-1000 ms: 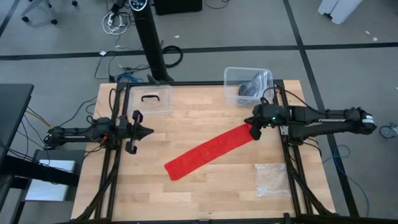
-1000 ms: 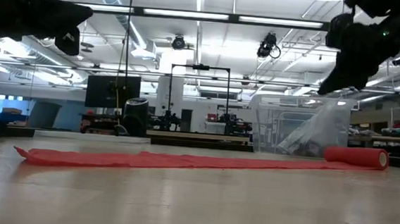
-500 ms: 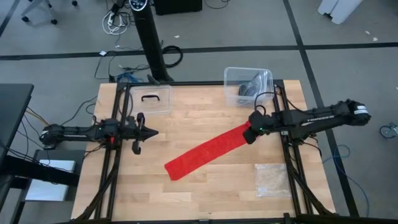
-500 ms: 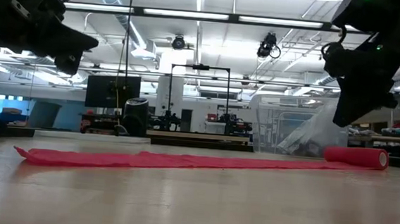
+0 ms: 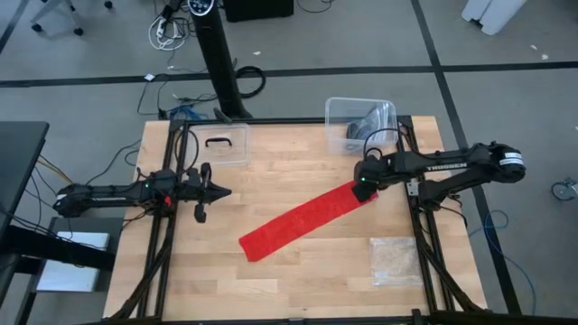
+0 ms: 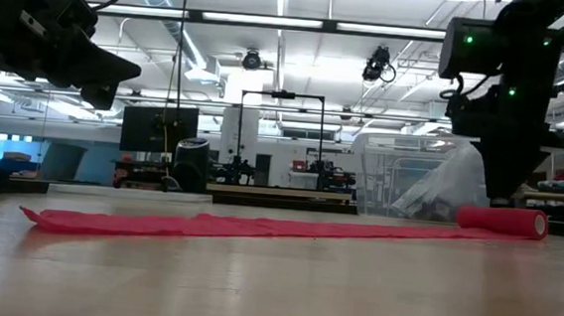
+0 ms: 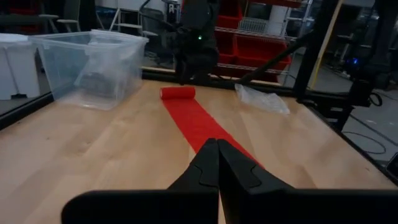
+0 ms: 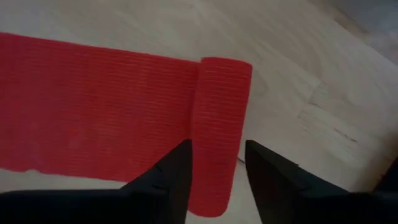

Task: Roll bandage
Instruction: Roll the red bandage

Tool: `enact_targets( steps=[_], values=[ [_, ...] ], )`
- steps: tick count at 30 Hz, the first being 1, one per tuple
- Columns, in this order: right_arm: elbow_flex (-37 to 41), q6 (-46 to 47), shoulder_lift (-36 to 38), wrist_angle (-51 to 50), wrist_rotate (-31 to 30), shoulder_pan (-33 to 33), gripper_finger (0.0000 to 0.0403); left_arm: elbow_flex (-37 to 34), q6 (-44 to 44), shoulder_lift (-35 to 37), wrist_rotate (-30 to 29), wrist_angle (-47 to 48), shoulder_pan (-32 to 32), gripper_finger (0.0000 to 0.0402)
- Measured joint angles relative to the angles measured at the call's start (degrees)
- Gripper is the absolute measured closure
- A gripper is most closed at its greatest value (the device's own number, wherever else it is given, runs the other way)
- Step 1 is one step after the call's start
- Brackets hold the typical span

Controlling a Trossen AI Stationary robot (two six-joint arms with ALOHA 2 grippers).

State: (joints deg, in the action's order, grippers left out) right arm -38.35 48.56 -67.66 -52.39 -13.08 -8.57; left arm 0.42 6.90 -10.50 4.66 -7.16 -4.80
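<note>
Although the bandage (image 5: 305,219) has a small roll started at its far end, most lies flat across the tabletop (image 5: 298,275); right gripper (image 8: 216,163) fingers straddle it, apart, left gripper (image 5: 219,191) fingers together.

Right gripper (image 8: 214,165) parted, pointing down; left gripper (image 7: 217,163) closed.

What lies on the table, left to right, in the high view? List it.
Left gripper → clear lid → bandage → right gripper → plastic bag.
</note>
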Motion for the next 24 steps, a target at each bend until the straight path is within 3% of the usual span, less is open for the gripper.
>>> enact_targets(
  steps=[11,17,24],
  values=[
    [0.0,-1.9,-0.7,0.4,1.9,-4.7,0.0141,0.0,-1.4,0.0,0.1,2.6,-3.6,0.0400],
    [0.1,-6.0,-0.7,3.0,4.5,-5.4,0.0134,0.0,-2.2,0.0,0.1,2.4,-5.2,0.0400],
    [1.5,-6.1,-0.7,3.4,6.4,-5.5,0.0155,0.0,-2.2,0.0,1.1,2.7,-6.5,0.0400]
  ],
)
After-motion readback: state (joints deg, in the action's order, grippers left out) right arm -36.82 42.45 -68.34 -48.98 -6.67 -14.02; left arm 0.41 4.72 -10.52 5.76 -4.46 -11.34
